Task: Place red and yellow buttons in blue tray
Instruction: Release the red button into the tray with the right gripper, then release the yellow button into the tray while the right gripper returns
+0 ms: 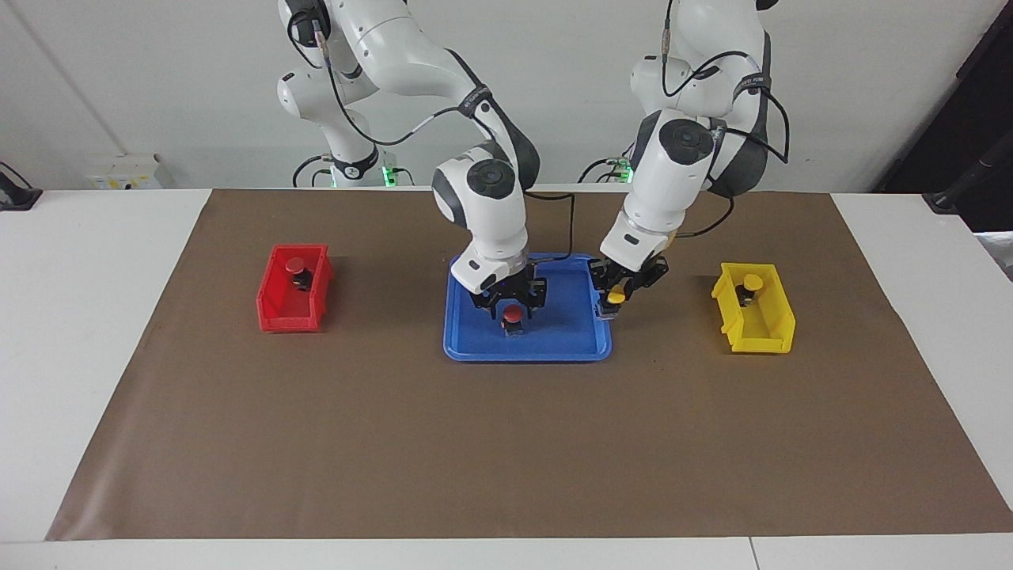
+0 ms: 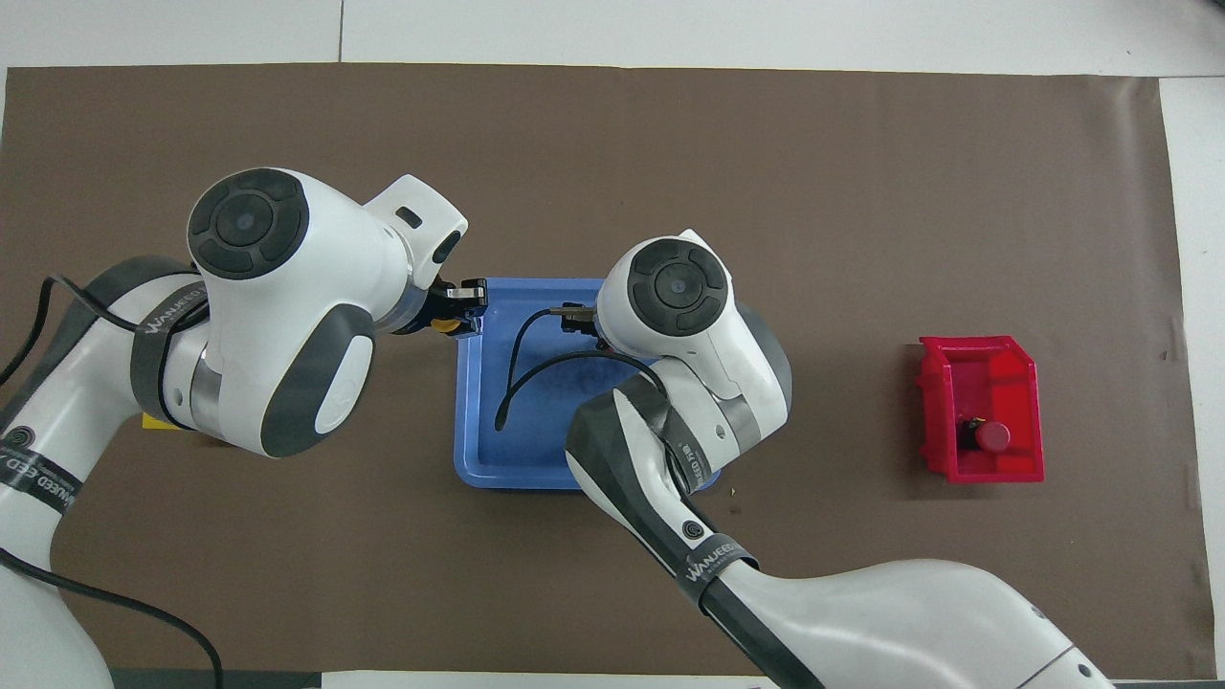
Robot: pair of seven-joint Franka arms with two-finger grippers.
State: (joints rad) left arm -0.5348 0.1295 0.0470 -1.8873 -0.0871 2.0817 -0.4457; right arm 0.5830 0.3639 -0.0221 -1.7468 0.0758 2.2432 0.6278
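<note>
Paper, brown, covered most of the table (image 1: 103, 317), and the blue tray (image 1: 475, 347) lay at its middle, somewhat nearer my bases than the table's outer edge. Toward my right arm's end stood the red bin (image 1: 273, 305) with one red button (image 1: 295, 264) in it; toward my left arm's end stood the yellow bin (image 1: 772, 328) with one yellow button (image 1: 752, 282) in it.

My right pincer (image 1: 513, 305) hung low over the tray's middle, its fingers spread either side of a second red button (image 1: 514, 317), which appeared to stand on the tray floor; I judged that grip open, or just opening. My left pincer (image 1: 616, 299) was over the tray's rim at my left arm's end, fingers closed on a second yellow button (image 1: 615, 298).

I judged two buttons to be at the delivery step, with two left in the bins. Next, my left pincer needed to move inward past the rim, lower and let go, while my right needed to lift straight up without nudging the cap.

From overhead my right wrist hid the red button in the tray, and my left arm hid nearly all of the yellow bin. Whether the red button touched my fingers I could not tell.
</note>
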